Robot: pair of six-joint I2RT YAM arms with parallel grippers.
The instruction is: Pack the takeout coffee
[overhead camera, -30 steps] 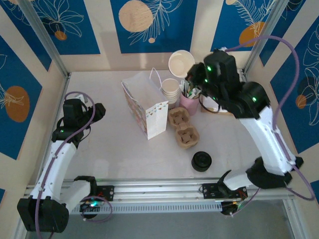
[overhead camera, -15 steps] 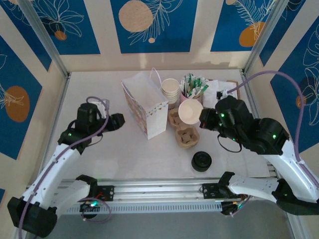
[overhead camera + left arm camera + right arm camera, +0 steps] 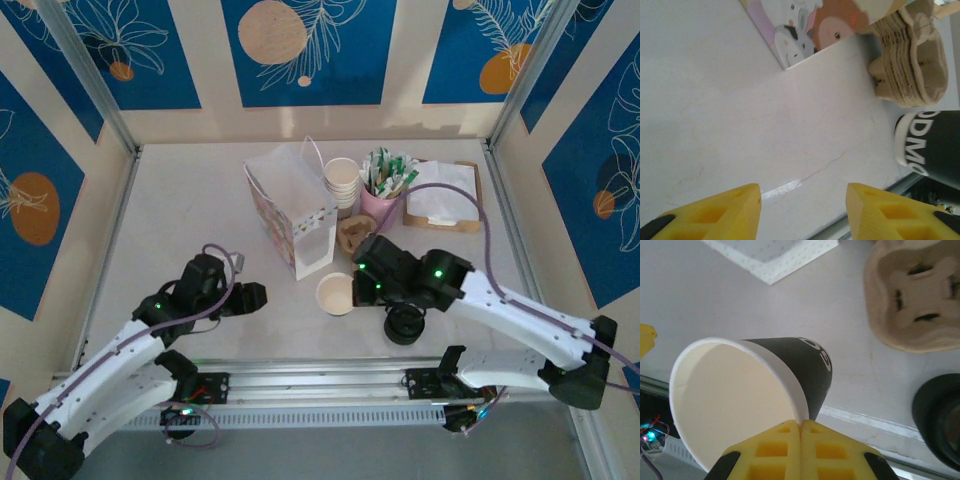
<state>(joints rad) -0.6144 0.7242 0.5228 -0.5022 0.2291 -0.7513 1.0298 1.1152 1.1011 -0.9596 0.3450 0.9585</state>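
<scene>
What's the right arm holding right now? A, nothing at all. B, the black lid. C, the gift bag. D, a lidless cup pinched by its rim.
D: the right arm's jaws are shut on the rim of a lidless cup, and the black lid lies apart from it on the table.

Place: a robot test cell dressed up as a café takeout counter.
Cell frame: aluminium posts (image 3: 87,75) in the upper corners; a metal rail (image 3: 320,378) along the bottom edge carries two arm bases (image 3: 185,385).
Backdrop: printed blue leaf panels (image 3: 300,50) across the top and both sides.
Counter props, upper centre of the white table (image 3: 180,200): stacked paper cups (image 3: 342,180), pink sachet holder (image 3: 380,205), napkins on a wooden tray (image 3: 440,195), pulp cup carrier (image 3: 352,235), patterned paper bag (image 3: 290,215).
</scene>
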